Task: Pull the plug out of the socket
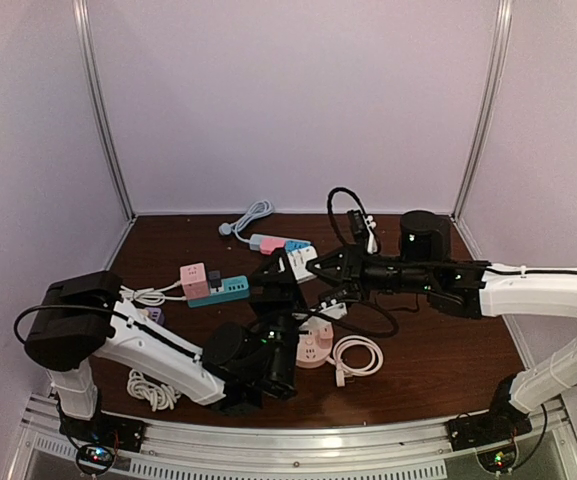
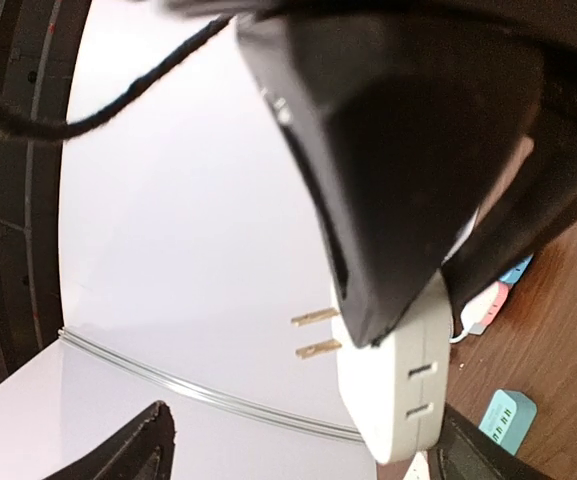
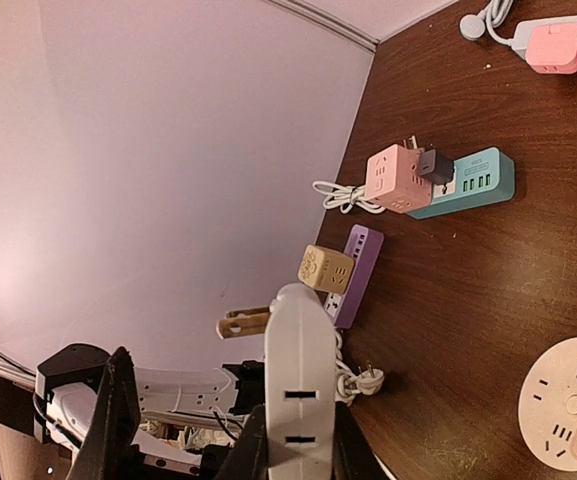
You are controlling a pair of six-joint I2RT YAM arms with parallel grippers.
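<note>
The white plug (image 3: 298, 380) is up in the air, off the table (image 3: 468, 300), with its two brass prongs (image 3: 243, 322) bare and pointing sideways into open space, seated in nothing. The right gripper (image 3: 298, 440) is closed narrow on the plug's body, one finger on each flat side, and the slotted edge faces that wrist's camera. Seen from the left wrist, the same plug (image 2: 398, 380) hangs under the right arm's black fingers with both prongs (image 2: 316, 335) clear. The left gripper (image 2: 308, 445) is spread wide around it, its fingers at the lower corners of that view with the plug between them. From above, the two arms meet over the middle of the table, the plug (image 1: 303, 262) between their tips. Lying below are a pink cube adapter (image 3: 398, 178) on a teal power strip (image 3: 473, 182), a purple strip (image 3: 353, 270) with a yellow cube (image 3: 325, 268) on it, and a round pink socket (image 3: 568, 400). I cannot tell which socket the plug belongs to. I judge the pull itself done. The next move calls for lowering the plug onto a bare patch of wood, prongs kept away from cables and strips, then releasing it.
</note>
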